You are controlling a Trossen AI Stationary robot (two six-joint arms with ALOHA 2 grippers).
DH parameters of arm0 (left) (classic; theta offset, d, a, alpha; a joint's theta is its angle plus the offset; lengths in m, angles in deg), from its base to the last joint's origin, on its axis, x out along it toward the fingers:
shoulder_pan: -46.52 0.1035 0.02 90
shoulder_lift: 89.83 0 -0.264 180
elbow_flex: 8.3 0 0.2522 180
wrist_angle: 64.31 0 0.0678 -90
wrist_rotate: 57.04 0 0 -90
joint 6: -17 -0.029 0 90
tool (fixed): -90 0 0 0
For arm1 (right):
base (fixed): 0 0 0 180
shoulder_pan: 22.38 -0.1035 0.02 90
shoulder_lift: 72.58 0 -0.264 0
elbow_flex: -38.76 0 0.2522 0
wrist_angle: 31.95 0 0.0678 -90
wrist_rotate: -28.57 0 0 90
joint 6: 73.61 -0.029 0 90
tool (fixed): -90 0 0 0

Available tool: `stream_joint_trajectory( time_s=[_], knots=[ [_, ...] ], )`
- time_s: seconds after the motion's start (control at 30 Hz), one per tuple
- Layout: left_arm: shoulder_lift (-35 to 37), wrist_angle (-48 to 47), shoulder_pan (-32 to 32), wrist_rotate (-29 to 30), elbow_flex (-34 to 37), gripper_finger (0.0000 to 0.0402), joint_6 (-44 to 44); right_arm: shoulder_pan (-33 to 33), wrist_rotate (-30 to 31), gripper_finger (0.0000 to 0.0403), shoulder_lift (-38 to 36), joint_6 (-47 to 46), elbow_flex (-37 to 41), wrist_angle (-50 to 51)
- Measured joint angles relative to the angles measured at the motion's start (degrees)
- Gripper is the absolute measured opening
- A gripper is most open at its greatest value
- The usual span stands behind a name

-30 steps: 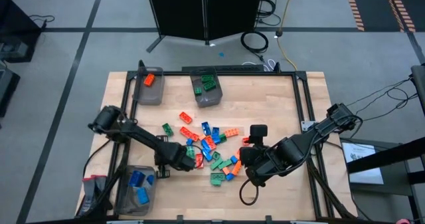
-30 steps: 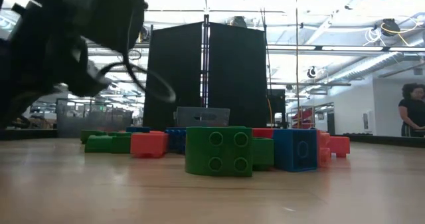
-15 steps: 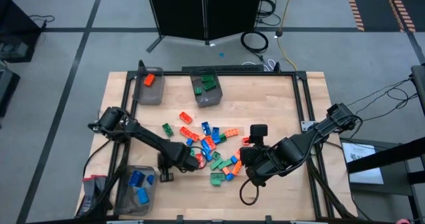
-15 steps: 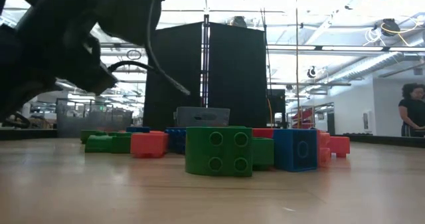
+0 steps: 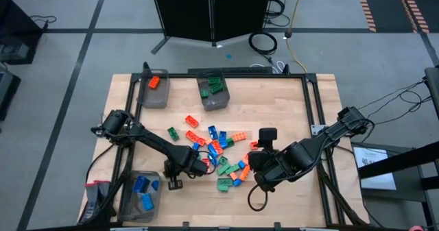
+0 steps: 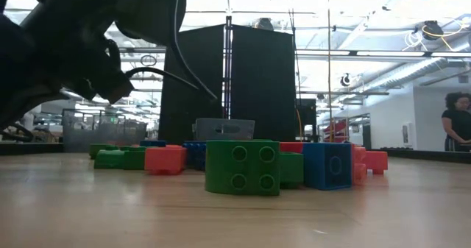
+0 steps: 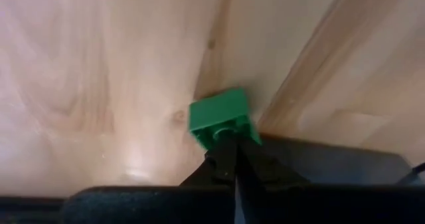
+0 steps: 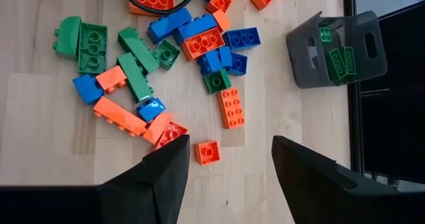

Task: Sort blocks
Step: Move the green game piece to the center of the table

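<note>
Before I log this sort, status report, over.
Left pincer shut on green block, raised over table. Right pincer open, empty, hovering over block pile. Nothing in the way.

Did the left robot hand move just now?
Yes. The left gripper, shut on a green block, slid a little toward the table's front edge, nearer the blue-block bin.

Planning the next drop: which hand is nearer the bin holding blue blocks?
Left. The left hand, shut on a green block, is just right of that bin; the right hand waits beyond the pile.
</note>
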Motion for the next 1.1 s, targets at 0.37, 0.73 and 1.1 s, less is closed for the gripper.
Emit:
stream_joint_trajectory(
  time_s=[0.37,0.73,1.1],
  knots=[
    [0.03,1.06,-0.16,-0.36,1.79,0.0000,-0.02,-0.01,-1.74,0.0210,0.00,-1.66,0.00,0.24],
    [0.20,2.12,-0.59,0.14,4.72,0.0000,-1.36,-0.01,-2.99,0.0210,0.00,-1.70,0.00,0.26],
    [0.37,5.90,2.88,16.09,2.19,0.0000,-8.79,-0.01,-3.39,0.0210,0.00,-3.04,0.00,0.28]
  ],
)
